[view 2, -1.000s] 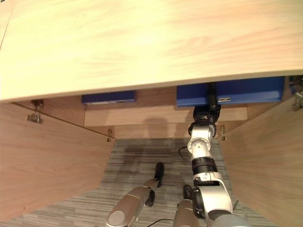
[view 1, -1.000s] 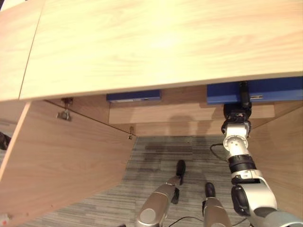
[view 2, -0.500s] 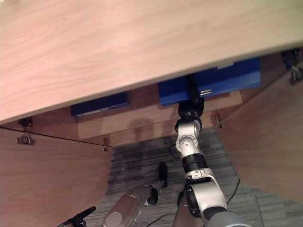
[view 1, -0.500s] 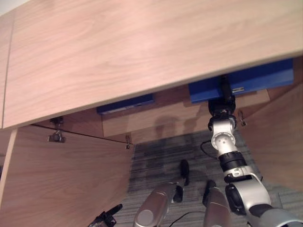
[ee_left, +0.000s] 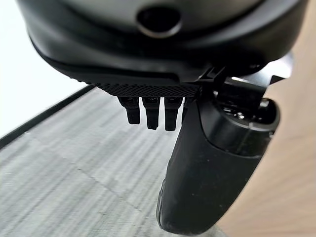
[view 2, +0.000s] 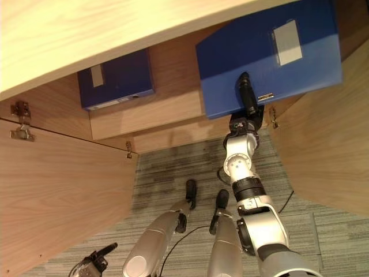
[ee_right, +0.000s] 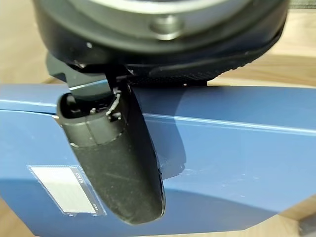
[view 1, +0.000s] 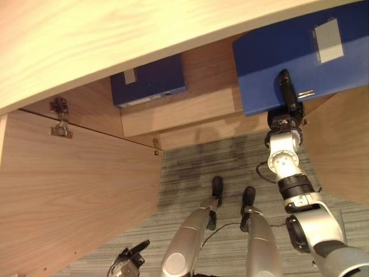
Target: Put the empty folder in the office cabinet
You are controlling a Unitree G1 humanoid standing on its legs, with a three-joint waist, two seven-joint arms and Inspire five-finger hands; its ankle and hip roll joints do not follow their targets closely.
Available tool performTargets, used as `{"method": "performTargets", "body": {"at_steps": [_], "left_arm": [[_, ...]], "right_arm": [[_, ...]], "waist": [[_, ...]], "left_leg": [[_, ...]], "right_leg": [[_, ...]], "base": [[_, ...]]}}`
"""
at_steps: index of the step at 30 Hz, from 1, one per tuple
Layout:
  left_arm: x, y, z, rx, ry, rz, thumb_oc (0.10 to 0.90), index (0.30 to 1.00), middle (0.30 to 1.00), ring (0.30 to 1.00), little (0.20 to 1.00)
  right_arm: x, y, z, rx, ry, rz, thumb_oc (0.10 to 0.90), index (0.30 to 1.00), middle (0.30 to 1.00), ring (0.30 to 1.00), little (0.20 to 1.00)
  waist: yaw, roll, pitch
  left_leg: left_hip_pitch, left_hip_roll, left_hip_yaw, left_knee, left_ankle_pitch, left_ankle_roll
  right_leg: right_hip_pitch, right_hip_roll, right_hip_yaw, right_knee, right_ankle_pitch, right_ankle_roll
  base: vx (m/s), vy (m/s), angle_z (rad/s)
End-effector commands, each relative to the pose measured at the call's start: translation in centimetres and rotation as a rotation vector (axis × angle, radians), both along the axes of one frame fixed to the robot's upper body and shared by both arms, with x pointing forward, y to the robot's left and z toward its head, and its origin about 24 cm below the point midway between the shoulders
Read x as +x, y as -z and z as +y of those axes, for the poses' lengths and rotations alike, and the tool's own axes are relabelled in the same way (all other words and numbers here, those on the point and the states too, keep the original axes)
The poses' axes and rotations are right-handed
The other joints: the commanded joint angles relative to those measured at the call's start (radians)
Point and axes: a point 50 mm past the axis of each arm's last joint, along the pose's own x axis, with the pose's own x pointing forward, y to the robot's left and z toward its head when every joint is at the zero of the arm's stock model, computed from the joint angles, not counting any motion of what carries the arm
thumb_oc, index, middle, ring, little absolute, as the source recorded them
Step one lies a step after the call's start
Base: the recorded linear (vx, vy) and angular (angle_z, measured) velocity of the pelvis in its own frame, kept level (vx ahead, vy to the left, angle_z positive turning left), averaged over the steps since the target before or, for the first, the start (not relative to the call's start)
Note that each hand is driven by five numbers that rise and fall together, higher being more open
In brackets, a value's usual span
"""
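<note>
A light wood-grain office cabinet [view 1: 86, 46] is spanning the upper part of both eye views, its two doors standing open, the left door [view 1: 69, 202] wide at the robot's left, over grey striped carpet [view 1: 190, 167]. On the cabinet's wooden shelf [view 2: 173, 112] a large flat blue folder with a pale label [view 2: 271, 55] is lying at the right, its near edge sticking out past the shelf front. A smaller dark blue folder [view 2: 115, 78] is resting well apart to the left on the same shelf. The right robot hand [view 2: 247, 98] is gripping the large folder's near edge, thumb lying across the top cover; the fingers beneath are hidden. The left robot hand [ee_left: 197, 163] is hanging low above the carpet, fingers relaxed and holding nothing.
</note>
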Motion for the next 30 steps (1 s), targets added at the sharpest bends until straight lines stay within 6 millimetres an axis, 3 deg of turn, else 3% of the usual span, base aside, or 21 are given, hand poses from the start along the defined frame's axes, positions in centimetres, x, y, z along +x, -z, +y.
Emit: {"method": "performTargets", "body": {"at_steps": [1, 8, 19, 20, 21, 26, 30], "left_arm": [[-3.9, -0.1, 3.8, 0.115, -0.056, 0.140, 0.800, 0.900, 0.900, 0.900, 0.900], [-3.6, -0.4, 4.3, 0.142, -0.056, 0.119, 0.800, 0.900, 0.900, 0.900, 0.900], [-4.3, -0.4, 4.7, 0.165, -0.035, 0.159, 0.800, 0.900, 0.900, 0.900, 0.900], [-4.2, -0.4, 4.8, 0.166, -0.032, 0.157, 0.800, 0.900, 0.900, 0.900, 0.900], [-4.1, -0.5, 4.8, 0.169, -0.026, 0.157, 0.800, 0.900, 0.900, 0.900, 0.900], [-3.9, -0.6, 5.0, 0.171, -0.006, 0.153, 0.800, 0.900, 0.900, 0.900, 0.900], [-2.9, -0.8, 5.1, 0.169, 0.023, 0.113, 0.800, 0.900, 0.900, 0.900, 0.900]], "right_arm": [[-0.2, -9.0, 2.8, -0.201, -0.054, -0.308, 0.400, 0.300, 0.300, 0.300, 0.300], [0.2, -10.7, 2.8, -0.273, -0.049, -0.312, 0.400, 0.300, 0.300, 0.300, 0.300], [-0.1, -14.2, 1.0, -0.117, 0.051, -0.387, 0.400, 0.300, 0.300, 0.300, 0.300], [0.0, -14.3, 0.8, -0.105, 0.061, -0.383, 0.552, 0.528, 0.528, 0.528, 0.528], [0.1, -14.4, 0.6, -0.108, 0.071, -0.370, 0.800, 0.900, 0.900, 0.900, 0.900], [0.6, -14.2, 0.3, -0.159, 0.074, -0.319, 0.800, 0.900, 0.900, 0.900, 0.900], [1.9, -12.5, 1.0, -0.390, 0.015, -0.178, 0.800, 0.900, 0.900, 0.900, 0.900]], "waist": [[0.018, -0.043, -0.045], [0.034, -0.054, -0.045], [0.074, -0.054, -0.055], [0.077, -0.052, -0.054], [0.080, -0.050, -0.054], [0.084, -0.040, -0.047], [0.077, -0.039, -0.032]], "left_leg": [[0.068, 0.016, -0.060, 0.022, -0.016, 0.035], [0.084, 0.023, -0.085, -0.037, 0.017, 0.024], [0.081, 0.026, -0.144, -0.086, 0.041, 0.010], [0.081, 0.024, -0.147, -0.086, 0.041, 0.010], [0.080, 0.024, -0.149, -0.086, 0.042, 0.010], [0.084, 0.021, -0.157, -0.093, 0.043, 0.010], [0.087, 0.022, -0.153, -0.093, 0.046, 0.009]], "right_leg": [[0.133, 0.025, -0.015, -0.202, 0.049, 0.047], [0.143, 0.036, -0.033, -0.215, 0.037, 0.041], [0.134, 0.033, -0.088, -0.189, -0.010, 0.034], [0.132, 0.033, -0.091, -0.184, -0.013, 0.034], [0.130, 0.032, -0.093, -0.180, -0.014, 0.033], [0.119, 0.032, -0.096, -0.161, -0.024, 0.030], [0.112, 0.034, -0.095, -0.154, -0.022, 0.025]], "base": [[0.05, -0.072, -0.09], [0.06, -0.084, 0.04], [0.09, -0.075, 0.27], [0.06, -0.032, 0.19], [0.05, -0.031, 0.18], [0.01, -0.007, 0.03], [0.00, 0.000, 0.00]]}}
